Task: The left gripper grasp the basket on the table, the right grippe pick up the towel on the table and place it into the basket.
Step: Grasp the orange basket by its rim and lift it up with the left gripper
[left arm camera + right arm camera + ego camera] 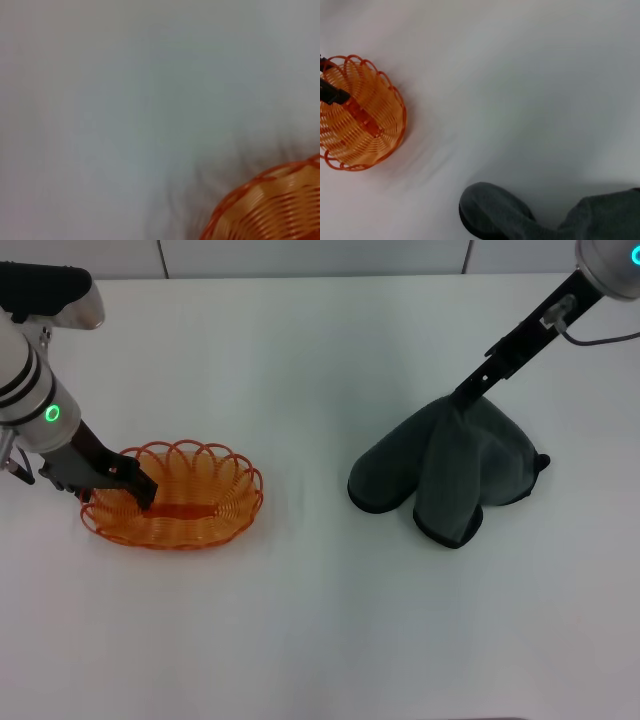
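Your left gripper (128,483) is open at the near-left rim of the basket (190,490), your right grippe (468,390) pinches the towel (450,465) by its top, lifted into a peak but not yet carried across the table (320,620).

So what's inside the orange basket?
Only the left end effector, one finger reaching inside the basket at its rim. No towel yet. The bit of basket floor beneath that finger is hidden.
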Available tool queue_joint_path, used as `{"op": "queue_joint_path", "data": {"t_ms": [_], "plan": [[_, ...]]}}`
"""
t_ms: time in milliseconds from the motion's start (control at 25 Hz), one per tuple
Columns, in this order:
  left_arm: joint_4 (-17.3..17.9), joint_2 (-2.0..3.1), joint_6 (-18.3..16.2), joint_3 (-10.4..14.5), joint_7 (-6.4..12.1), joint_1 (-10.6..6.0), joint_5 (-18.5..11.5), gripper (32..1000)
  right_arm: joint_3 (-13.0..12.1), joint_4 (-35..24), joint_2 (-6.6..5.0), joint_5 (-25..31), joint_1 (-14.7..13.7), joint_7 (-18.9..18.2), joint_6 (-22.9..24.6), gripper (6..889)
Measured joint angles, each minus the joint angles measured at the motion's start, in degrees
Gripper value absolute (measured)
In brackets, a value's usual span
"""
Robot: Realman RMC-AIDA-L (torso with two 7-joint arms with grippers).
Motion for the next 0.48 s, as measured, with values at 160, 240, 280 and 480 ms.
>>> {"op": "queue_joint_path", "data": {"t_ms": [160,240,280,480], "plan": [[0.0,-0.01,0.0,-0.1,-0.13,0.03,0.0,841,0.0,0.0,-0.02,0.0,-0.1,0.0,0.0,845],[-0.2,-0.02,0.3,-0.4,-0.66,0.46,-1.3,827,0.0,0.0,-0.03,0.0,-0.1,0.0,0.0,845],[-0.2,-0.02,0.3,-0.4,-0.65,0.49,-1.5,803,0.0,0.0,-0.03,0.0,-0.1,0.0,0.0,845],[-0.2,0.11,0.2,-0.5,0.22,0.61,-3.2,683,0.0,0.0,-0.03,0.0,-0.4,0.0,0.0,845]]}}
